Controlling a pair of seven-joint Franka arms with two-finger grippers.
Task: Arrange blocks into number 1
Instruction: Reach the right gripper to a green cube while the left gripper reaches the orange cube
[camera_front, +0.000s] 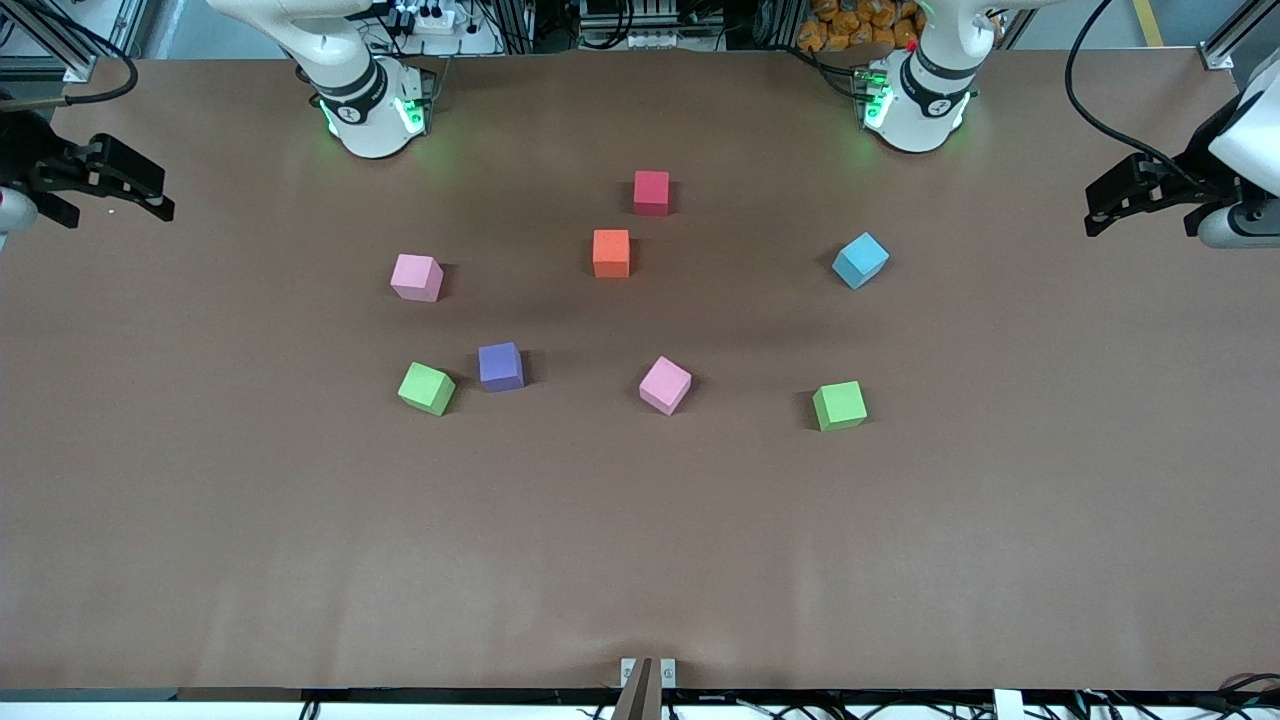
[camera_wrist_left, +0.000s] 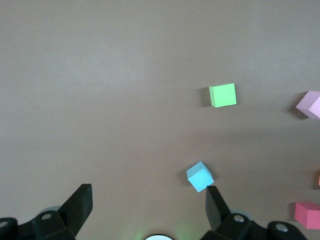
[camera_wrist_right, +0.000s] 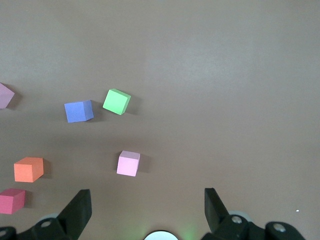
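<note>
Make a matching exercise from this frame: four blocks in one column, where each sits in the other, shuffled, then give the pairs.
Blocks:
1. red block
2. purple block
3. light blue block
4. orange block

Places:
A. beside a green block, toward the right arm's end
B. farthest from the front camera
C. alone toward the left arm's end
D. just nearer the camera than the red block

Pairs: 1-B, 2-A, 3-C, 4-D
</note>
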